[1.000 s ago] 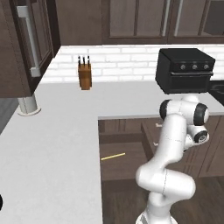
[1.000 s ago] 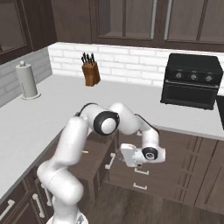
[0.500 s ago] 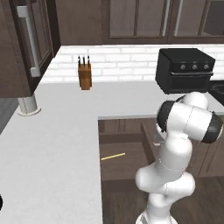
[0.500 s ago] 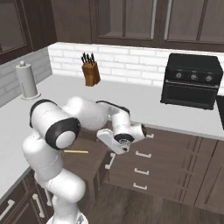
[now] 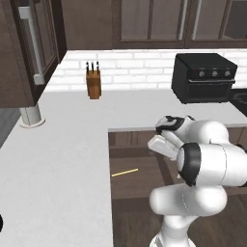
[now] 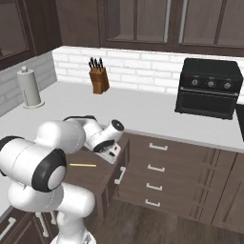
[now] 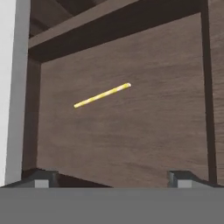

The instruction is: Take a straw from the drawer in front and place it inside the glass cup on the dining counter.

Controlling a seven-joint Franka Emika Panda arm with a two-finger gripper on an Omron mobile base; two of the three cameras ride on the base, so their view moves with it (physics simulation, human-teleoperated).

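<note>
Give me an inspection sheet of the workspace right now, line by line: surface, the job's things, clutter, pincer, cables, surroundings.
Surface: white worktop, L-shaped, above dark cabinet fronts.
Job's things: drawer pulled open below the worktop; straw lies flat on its brown bottom, alone and untouched.
Clutter: knife block by the brick wall; black oven on the worktop; paper towel roll on the far left in the right base view.
Pincer: pincer open, empty, above the drawer, apart from the straw.
Cables: nothing seen.
Surroundings: dark upper cabinets, white brick backsplash, closed drawer fronts with silver handles.
</note>
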